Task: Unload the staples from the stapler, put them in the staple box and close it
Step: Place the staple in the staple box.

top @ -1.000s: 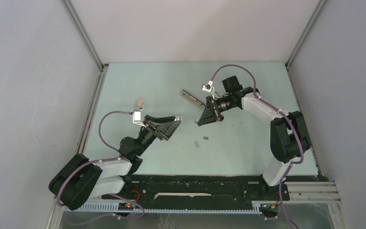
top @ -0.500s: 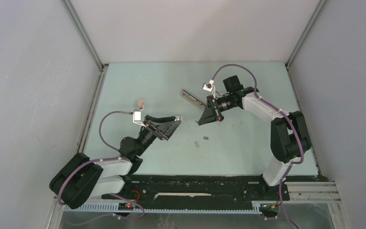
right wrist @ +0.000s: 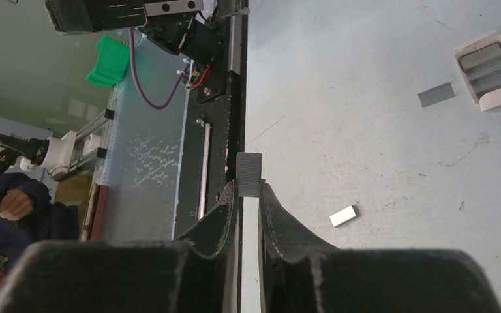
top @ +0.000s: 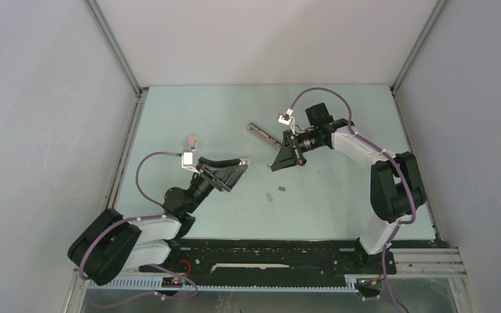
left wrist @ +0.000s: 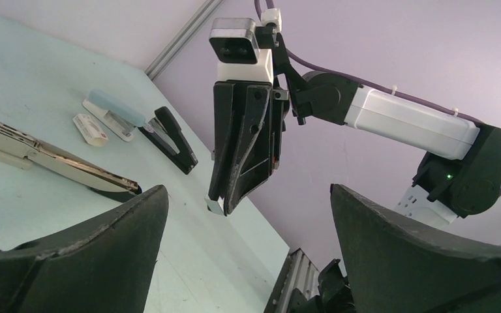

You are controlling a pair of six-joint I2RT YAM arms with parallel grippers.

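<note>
Pale green table [top: 189, 111], plain grey-white walls [top: 39, 98], aluminium corner posts [top: 114, 45], even light

A short grey strip of staples [right wrist: 248, 175] stands pinched in the right gripper [right wrist: 248, 194], on the near side of the opened stapler [top: 261, 132]. Two loose strips [top: 280, 189] [top: 269, 197] lie flat, nearer still.

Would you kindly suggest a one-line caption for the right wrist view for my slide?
Right gripper shut on a staple strip over the table; a loose strip lies beyond.
</note>
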